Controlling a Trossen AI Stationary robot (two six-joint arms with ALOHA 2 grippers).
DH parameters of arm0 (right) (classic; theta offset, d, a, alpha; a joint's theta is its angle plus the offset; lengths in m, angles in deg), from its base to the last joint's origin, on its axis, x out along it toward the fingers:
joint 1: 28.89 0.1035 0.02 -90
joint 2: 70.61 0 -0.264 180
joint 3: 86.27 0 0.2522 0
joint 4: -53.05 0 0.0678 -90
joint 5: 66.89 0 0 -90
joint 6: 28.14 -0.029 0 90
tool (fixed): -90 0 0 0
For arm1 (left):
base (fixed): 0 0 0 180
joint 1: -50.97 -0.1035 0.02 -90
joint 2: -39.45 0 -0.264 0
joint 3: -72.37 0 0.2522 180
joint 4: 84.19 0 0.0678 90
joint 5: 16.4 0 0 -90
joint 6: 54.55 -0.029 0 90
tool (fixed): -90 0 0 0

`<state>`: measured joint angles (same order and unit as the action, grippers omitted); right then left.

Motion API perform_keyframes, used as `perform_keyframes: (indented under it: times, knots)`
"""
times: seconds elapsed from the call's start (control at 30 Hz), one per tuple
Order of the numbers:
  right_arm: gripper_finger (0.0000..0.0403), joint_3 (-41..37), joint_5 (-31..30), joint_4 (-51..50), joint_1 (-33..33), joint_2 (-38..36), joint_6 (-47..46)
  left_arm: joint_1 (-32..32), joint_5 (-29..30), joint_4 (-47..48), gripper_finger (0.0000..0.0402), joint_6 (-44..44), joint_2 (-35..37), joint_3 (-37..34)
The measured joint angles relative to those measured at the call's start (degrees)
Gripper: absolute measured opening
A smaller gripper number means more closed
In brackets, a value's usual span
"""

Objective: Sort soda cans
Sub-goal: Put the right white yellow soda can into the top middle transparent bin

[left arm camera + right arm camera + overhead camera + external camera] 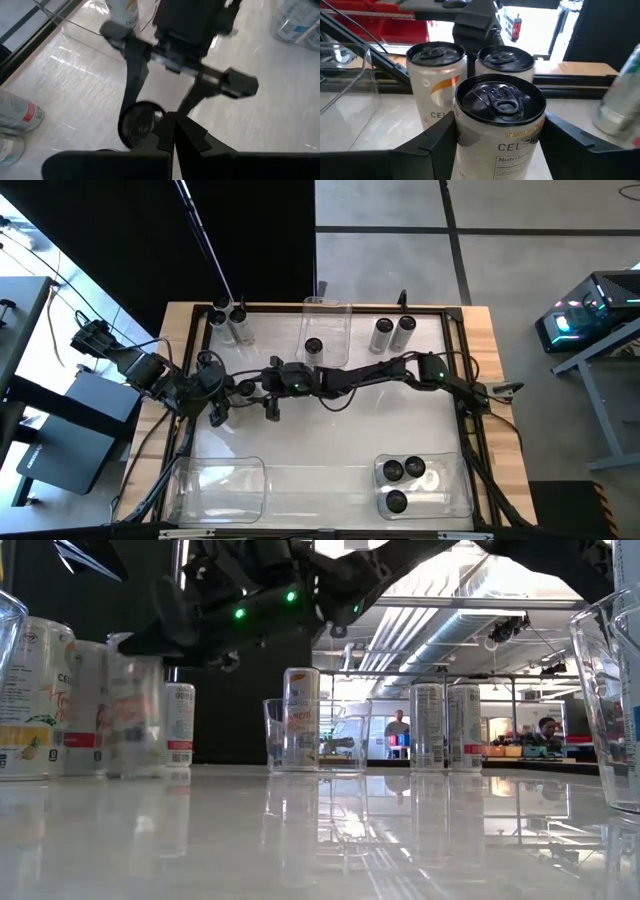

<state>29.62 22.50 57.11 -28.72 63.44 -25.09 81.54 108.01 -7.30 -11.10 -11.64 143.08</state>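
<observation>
My right gripper [500, 137] reaches across to the table's left side [250, 388] and is shut on a silver soda can with a dark top [499, 102]. Two more cans [436, 75] [502, 65] stand upright right behind it, toward the table's left edge. My left gripper [173, 131] is shut and empty. It hovers above the held can, whose dark top [140, 120] shows below it. In the high view my left gripper [222, 392] is close beside my right one, and the held can's dark top shows between the right one's fingers. My right gripper pinches the can's side wall [462, 132], just below the rim, between its two fingers [437, 140], one on each side. The fingers come about level from the table's right side. The can is upright; whether its base is on the table I cannot tell.
Three cans [228, 322] stand at the far left and two more [392, 333] at the far right. A clear bin [338, 315] at the far middle holds one can [313, 348]. A near-right bin [455, 490] holds three cans. Another clear bin [220, 485] is near left.
</observation>
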Motion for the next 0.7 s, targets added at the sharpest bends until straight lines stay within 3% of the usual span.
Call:
perform_keyframes:
  times: [0.13, 0.5, 0.7]
  knots:
    - [0.0224, -5.73, -3.86, -1.29, 1.15, -4.84, -0.03, 0.02, 1.04, -0.04, 0.0000, -0.02, 0.00, 0.00]
    - [0.0224, -36.89, -21.53, 3.21, 9.43, -26.90, -5.53, 0.02, 3.11, -0.04, 0.0000, -0.03, -0.02, 0.00]
    - [0.0224, -42.13, -29.79, 7.64, 10.94, -40.76, 0.70, 0.02, 5.22, -0.07, 0.0000, -0.05, -0.02, 0.00]
